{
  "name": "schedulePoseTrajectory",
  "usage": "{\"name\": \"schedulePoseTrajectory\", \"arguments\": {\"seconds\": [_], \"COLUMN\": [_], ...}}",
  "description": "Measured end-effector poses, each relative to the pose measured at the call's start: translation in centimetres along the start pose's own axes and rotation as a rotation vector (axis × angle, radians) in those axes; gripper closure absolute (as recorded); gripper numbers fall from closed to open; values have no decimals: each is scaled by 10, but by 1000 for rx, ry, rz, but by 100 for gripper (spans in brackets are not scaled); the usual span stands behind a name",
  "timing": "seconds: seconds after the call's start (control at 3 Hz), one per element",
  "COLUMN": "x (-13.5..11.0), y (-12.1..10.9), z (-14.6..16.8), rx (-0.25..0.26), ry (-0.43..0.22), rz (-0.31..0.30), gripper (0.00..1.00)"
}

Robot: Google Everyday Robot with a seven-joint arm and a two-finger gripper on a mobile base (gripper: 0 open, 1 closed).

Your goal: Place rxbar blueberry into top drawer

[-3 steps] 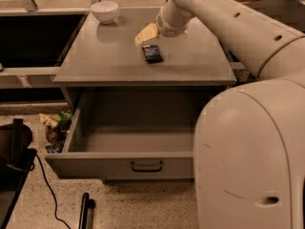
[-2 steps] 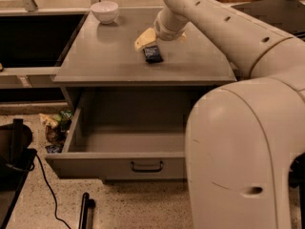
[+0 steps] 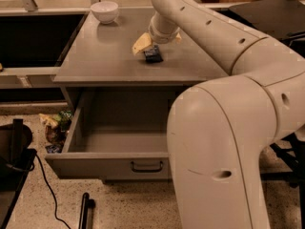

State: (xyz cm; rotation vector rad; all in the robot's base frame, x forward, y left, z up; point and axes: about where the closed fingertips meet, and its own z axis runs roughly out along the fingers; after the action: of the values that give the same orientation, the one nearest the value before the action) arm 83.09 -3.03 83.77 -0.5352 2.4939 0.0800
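Note:
The rxbar blueberry [image 3: 153, 55], a small dark navy bar, lies flat on the grey cabinet top [image 3: 105, 56], near its middle. My gripper [image 3: 159, 42] hangs right over it, and its yellowish fingers [image 3: 142, 43] stand apart on either side of the bar's far end. It is open and the bar rests on the surface. Below, the top drawer [image 3: 95, 166] is pulled out towards me. Its inside is bare and its dark pull handle [image 3: 146, 166] faces front. My arm covers the drawer's right part.
A white bowl [image 3: 105, 11] stands at the cabinet top's back left corner. A dark recessed counter [image 3: 33, 42] lies to the left. Crumpled wrappers [image 3: 55, 125] and a black cable [image 3: 45, 185] lie on the speckled floor by the drawer's left side.
My gripper has come down a little closer to the bar and my arm has swung further left across the view. The bar and the drawer have not moved.

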Motion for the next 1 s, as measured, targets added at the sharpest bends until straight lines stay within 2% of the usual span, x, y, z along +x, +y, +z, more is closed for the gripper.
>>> {"name": "schedulePoseTrajectory", "arguments": {"seconds": [0.33,1.0], "x": [0,9], "y": [0,3], "z": [0,10], "rx": [0,-12], "ry": [1,22], "rz": [1,24], "gripper": [19,66]}}
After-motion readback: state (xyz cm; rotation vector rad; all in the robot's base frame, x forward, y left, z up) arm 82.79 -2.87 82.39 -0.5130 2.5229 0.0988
